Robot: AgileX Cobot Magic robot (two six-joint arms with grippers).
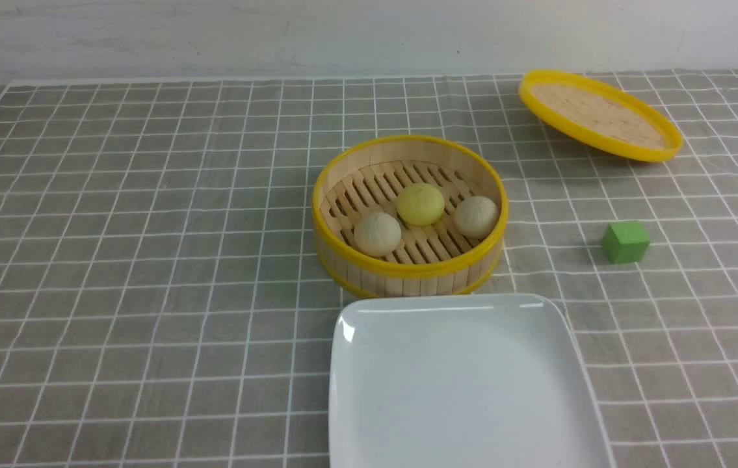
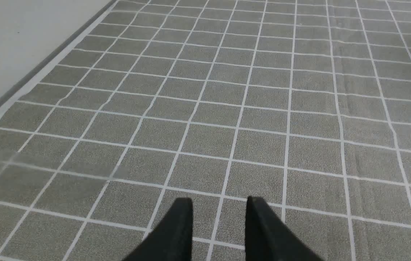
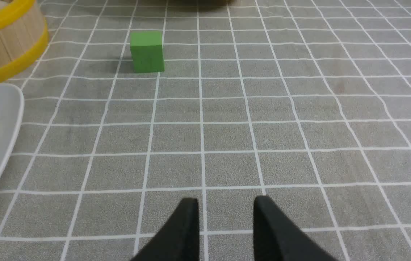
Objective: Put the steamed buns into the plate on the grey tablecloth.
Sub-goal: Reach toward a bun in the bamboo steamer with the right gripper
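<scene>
grey gridded tablecloth point(image 1: 115, 260); round pale steamed buns point(image 1: 420, 203) in yellow-rimmed bamboo steamer point(image 1: 408, 270) look soft, light: pinch sides gently. left gripper point(image 2: 219, 198), right gripper point(image 3: 225, 198) narrowly parted, empty.

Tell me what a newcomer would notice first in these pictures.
The open yellow-rimmed steamer in the middle holds three buns, one pale yellow between two off-white. A bare white plate lies just nearer the robot. A green cube sits to the right, with the lid beyond it.
</scene>
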